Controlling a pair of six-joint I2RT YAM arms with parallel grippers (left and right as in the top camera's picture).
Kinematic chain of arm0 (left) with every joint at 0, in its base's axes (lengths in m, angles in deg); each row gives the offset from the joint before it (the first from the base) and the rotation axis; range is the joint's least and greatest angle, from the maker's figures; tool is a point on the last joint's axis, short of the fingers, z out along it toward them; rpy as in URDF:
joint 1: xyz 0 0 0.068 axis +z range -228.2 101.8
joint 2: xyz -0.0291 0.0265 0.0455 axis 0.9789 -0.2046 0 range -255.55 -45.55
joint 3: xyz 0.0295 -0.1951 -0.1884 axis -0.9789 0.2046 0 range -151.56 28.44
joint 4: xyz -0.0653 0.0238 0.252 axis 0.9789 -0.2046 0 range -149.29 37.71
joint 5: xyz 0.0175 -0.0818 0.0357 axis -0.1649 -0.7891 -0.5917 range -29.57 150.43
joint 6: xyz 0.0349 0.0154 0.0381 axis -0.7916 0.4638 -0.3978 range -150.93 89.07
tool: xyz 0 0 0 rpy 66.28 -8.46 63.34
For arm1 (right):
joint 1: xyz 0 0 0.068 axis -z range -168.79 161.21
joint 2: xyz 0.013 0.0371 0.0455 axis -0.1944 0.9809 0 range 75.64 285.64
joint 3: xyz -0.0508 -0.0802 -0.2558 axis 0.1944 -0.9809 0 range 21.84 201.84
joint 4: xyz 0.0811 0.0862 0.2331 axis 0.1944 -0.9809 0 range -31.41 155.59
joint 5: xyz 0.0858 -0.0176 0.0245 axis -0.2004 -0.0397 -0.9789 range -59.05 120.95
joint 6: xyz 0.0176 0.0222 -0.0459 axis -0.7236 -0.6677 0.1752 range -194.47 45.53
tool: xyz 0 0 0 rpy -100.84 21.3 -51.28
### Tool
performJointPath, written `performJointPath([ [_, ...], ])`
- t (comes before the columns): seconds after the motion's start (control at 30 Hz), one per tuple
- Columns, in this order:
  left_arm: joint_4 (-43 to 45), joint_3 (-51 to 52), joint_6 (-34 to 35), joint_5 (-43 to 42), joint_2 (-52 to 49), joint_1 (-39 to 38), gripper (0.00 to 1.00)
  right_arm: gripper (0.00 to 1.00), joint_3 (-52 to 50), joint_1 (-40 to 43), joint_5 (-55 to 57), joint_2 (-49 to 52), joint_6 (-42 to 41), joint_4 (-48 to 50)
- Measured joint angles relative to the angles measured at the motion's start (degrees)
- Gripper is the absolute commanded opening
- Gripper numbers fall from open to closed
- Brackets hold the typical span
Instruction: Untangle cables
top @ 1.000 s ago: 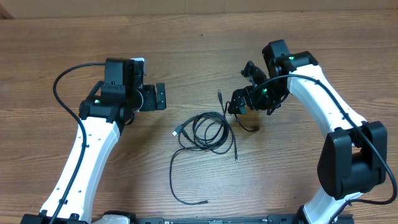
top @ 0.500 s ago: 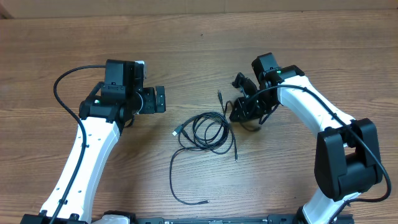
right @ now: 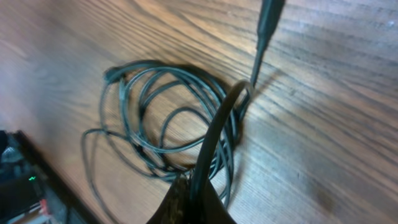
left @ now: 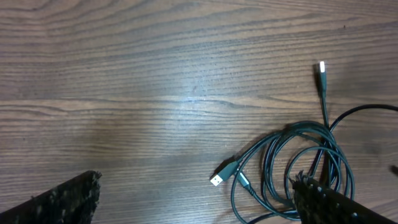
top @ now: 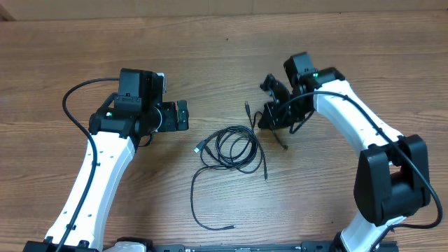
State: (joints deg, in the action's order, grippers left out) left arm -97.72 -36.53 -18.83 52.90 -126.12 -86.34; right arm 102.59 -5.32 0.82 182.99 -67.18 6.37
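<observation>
— Right gripper [top: 268, 120]: how is it held?
— Clamped on one strand of the cables [top: 234, 148], which are coiled on the table [top: 210, 49] between the arms.
— And the left gripper [top: 181, 113]?
— Spread apart, near the coil.

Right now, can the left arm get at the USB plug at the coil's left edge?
Probably yes. The USB plug lies on bare table on the side of the cable coil facing the open left gripper, nothing between them. The right gripper, holding a cable, is at the coil's far side.

Right end effector [right: 190, 200] pinching cable [right: 212, 134], coiled cables [right: 142, 149] beyond
</observation>
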Motion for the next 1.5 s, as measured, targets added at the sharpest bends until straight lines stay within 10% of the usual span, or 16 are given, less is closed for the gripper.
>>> performJointPath([
  [0.8, 0.11, 0.0, 1.95, -0.52, 0.0, 0.0, 1.0, 0.04, 80.76, 0.0, 2.12, 0.07, -7.39, -24.3],
  [1.5, 24.44, 0.11, 5.22, -21.07, -8.76, -13.68, 1.0, 0.04, 87.32, 0.0, 5.29, -2.47, -10.32, -31.71],
])
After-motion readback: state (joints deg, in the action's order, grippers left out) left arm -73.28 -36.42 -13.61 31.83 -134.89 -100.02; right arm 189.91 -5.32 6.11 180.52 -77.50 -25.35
